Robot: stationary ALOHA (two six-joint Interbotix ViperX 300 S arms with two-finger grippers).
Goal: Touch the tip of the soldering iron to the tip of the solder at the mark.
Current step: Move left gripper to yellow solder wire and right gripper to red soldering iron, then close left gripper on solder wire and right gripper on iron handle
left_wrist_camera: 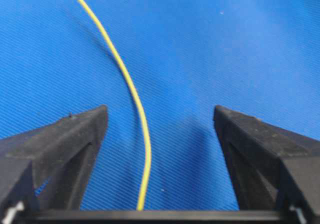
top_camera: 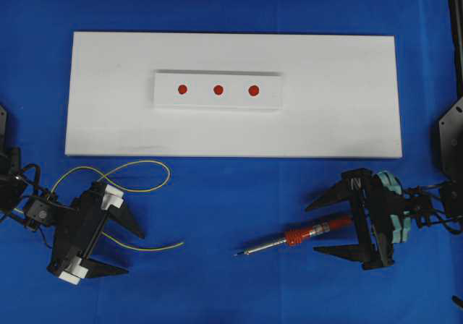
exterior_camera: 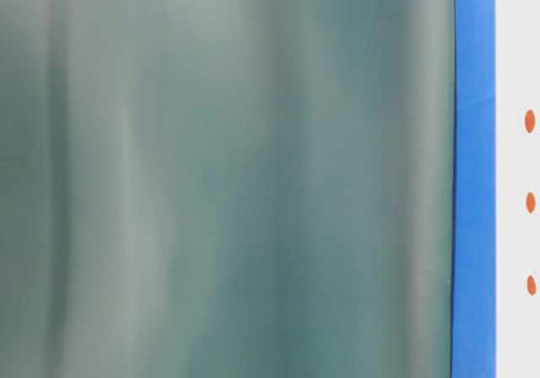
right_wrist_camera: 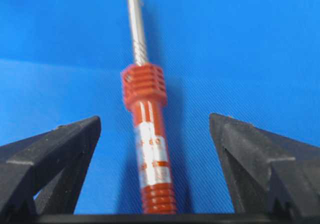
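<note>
The soldering iron (top_camera: 289,239) is a slim pen shape: a thin bright metal shaft ending in a point, a ribbed red-orange collar, and a glossy red handle with a silvery printed band. The solder (top_camera: 134,171) is a fine yellow wire, loosely looped with one long curved free end. Both lie on my worktop (top_camera: 231,280), which is covered in a finely ribbed blue cloth. Further back sits a flat white board (top_camera: 340,107) carrying a small raised white block (top_camera: 217,101) with three red dots (top_camera: 218,90) in a row. The table-level view is mostly a grey-green blur.

My left claw (top_camera: 135,250) stands wide open and holds nothing, the wire's free end running between its matte black fingers (left_wrist_camera: 75,134). My right claw (top_camera: 316,228) is equally wide and empty, the iron's handle lying between its fingers, tip pointing away.
</note>
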